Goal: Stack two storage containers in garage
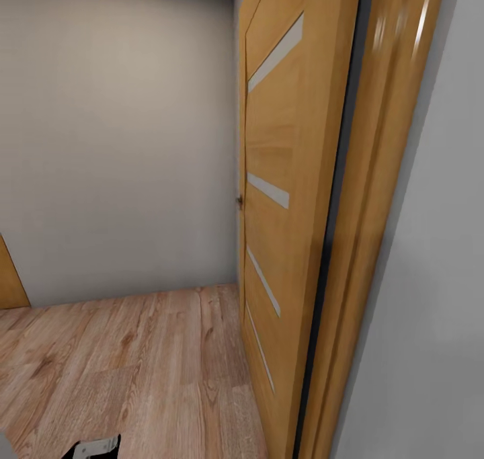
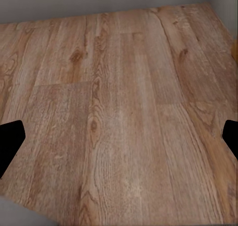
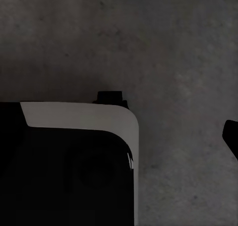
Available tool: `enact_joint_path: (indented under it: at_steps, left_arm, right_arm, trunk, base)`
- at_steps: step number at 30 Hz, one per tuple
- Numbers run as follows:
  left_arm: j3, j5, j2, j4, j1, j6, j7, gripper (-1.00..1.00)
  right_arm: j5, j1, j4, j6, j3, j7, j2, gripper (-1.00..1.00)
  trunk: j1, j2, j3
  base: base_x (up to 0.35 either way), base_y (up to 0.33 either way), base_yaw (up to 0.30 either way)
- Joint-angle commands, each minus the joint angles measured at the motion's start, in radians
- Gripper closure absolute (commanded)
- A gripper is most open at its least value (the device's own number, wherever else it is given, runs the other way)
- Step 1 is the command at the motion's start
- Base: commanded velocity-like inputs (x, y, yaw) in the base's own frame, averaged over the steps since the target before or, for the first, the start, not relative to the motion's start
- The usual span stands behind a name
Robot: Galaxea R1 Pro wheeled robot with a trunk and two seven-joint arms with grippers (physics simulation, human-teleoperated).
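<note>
An open wooden door (image 1: 289,197) with pale glass slits stands at the right of the head view, its frame (image 1: 366,244) against a grey wall (image 1: 430,324), with a light wood-plank floor (image 1: 134,365) running to a cream far wall (image 1: 114,143). The left gripper (image 2: 119,141) hangs over those planks with its jaws spread wide and nothing between them. The right wrist view looks down on a dark grey concrete floor (image 3: 173,47) beside a black-and-white robot part (image 3: 74,151); one dark fingertip (image 3: 230,137) shows, so I cannot tell how the right jaws stand.

Black tool fingertips (image 2: 10,144), black robot body (image 3: 64,176) with rounded pale grey edging
</note>
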Motion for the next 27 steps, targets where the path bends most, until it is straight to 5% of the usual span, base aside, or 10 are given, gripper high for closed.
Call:
enact_joint_path:
  at_steps: [1,7,13,20,27]
  left_arm:
    - [0.004,0.003,-0.003,0.001,-0.001,-0.003,-0.007,-1.00]
    - [0.005,0.003,-0.013,0.001,-0.001,-0.002,-0.076,-1.00]
    - [0.008,0.003,-0.015,0.016,-0.001,0.003,-0.290,-1.00]
    - [0.008,0.003,-0.013,0.039,-0.001,0.004,-0.417,-1.00]
    - [0.007,0.002,-0.012,0.064,-0.001,0.005,-0.427,-1.00]
  right_arm:
    - [0.000,0.000,0.000,0.000,-0.001,0.003,0.000,-1.00]
    - [-0.001,0.000,0.000,0.000,-0.001,0.003,0.000,-1.00]
    - [-0.001,0.000,-0.001,0.000,-0.001,0.003,0.000,-1.00]
    - [-0.001,0.000,-0.001,0.000,-0.001,0.003,0.000,-1.00]
    - [-0.001,0.000,-0.001,0.001,-0.001,0.003,0.000,-1.00]
  trunk:
    - [0.000,-0.001,-0.001]
    - [0.000,-0.001,-0.001]
    - [0.000,-0.001,-0.001]
    - [0.000,-0.001,-0.001]
    - [0.000,-0.001,-0.001]
  base:
    - [0.000,0.000,0.000]
    - [0.000,0.000,0.000]
    - [0.000,0.000,0.000]
    - [0.000,0.000,0.000]
    - [0.000,0.000,0.000]
